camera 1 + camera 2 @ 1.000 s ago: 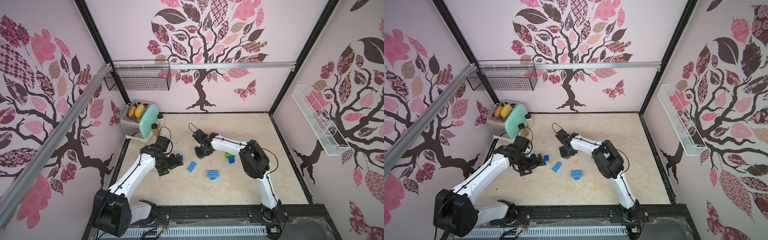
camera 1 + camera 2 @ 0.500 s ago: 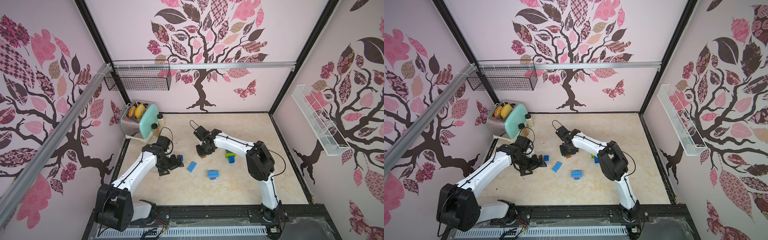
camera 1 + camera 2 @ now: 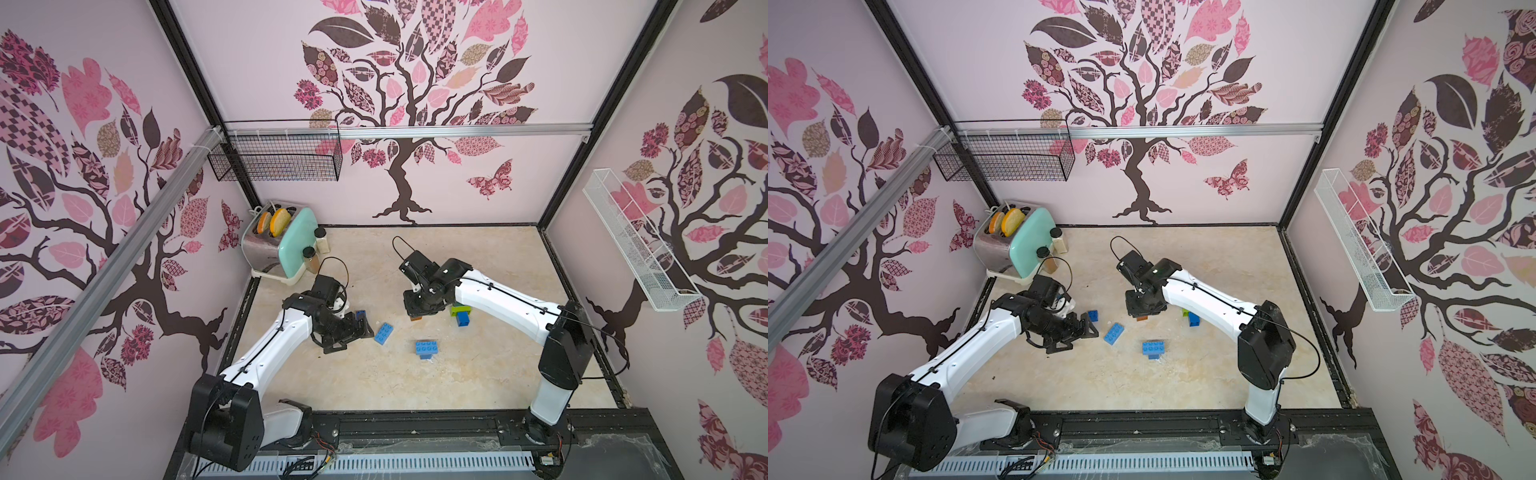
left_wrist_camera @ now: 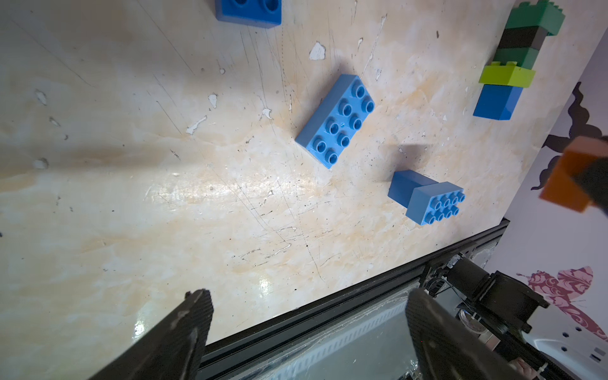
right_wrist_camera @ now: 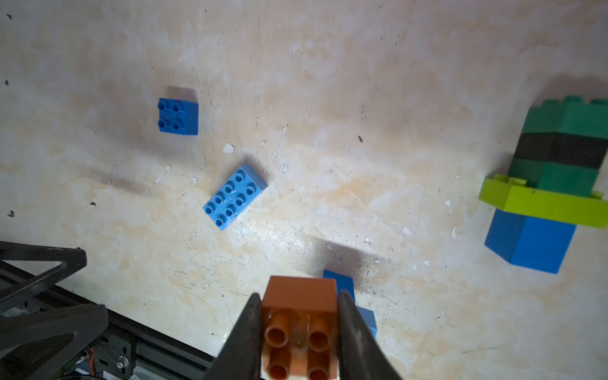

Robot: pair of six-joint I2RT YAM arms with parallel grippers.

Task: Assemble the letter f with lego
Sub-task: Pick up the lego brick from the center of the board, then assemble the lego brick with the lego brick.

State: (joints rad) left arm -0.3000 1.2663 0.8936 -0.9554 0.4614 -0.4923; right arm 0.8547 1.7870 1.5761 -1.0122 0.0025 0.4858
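At lower centre our right claw (image 5: 299,297) pinches the brown brick (image 5: 299,325), left claw (image 4: 307,292) gaping empty; we should carry it level.

Left arm (image 3: 266,357) stretched toward centre, left gripper (image 4: 307,297) spread wide, right arm (image 3: 507,303) reached leftward, right gripper (image 5: 299,296) clamped on brown brick (image 5: 297,332).

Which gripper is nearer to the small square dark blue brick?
Left. The left gripper is close beside the small blue brick; the right gripper, holding a brown brick, is farther away.
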